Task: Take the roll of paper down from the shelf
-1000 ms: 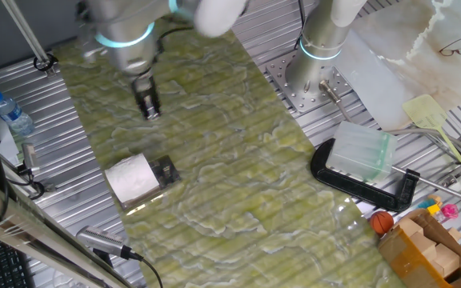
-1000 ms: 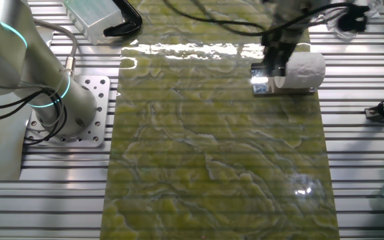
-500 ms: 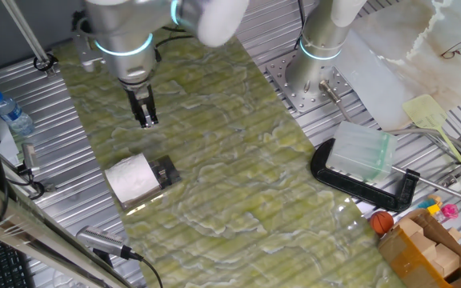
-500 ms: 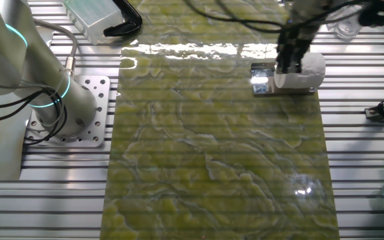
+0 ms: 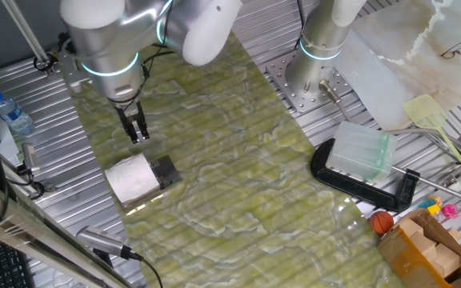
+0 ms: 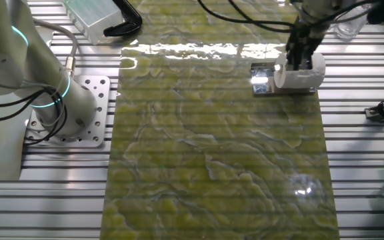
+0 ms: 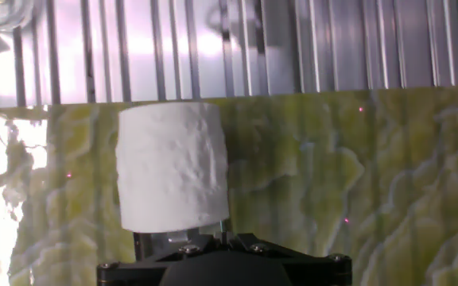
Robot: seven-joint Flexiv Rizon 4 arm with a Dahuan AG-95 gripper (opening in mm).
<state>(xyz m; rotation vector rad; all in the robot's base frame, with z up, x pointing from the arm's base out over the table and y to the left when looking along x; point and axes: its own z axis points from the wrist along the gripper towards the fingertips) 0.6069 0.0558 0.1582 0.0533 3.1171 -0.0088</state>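
Note:
The roll of paper point(image 5: 132, 178) is a white cylinder lying on its side on the shelf point(image 5: 166, 170), a small shiny metal stand with a dark top, at the left edge of the green mat. My gripper point(image 5: 138, 134) hangs just behind and above the roll, apart from it, fingers together and empty. In the other fixed view my gripper point(image 6: 298, 56) overlaps the roll point(image 6: 303, 71), and the shelf point(image 6: 261, 77) shows to its left. In the hand view the roll point(image 7: 173, 167) lies left of centre, just beyond my fingertips point(image 7: 223, 230).
A clear ribbed plastic box point(image 5: 361, 152) sits in a black clamp point(image 5: 370, 190) at the right. A second arm's base point(image 5: 314, 56) stands at the back. A water bottle point(image 5: 12, 112) lies at the left, beside the ribbed metal table point(image 5: 54, 160).
My gripper has moved from behind the shelf towards the roll, down and left in one fixed view, and now stands over the roll's far side. The roll has not moved.

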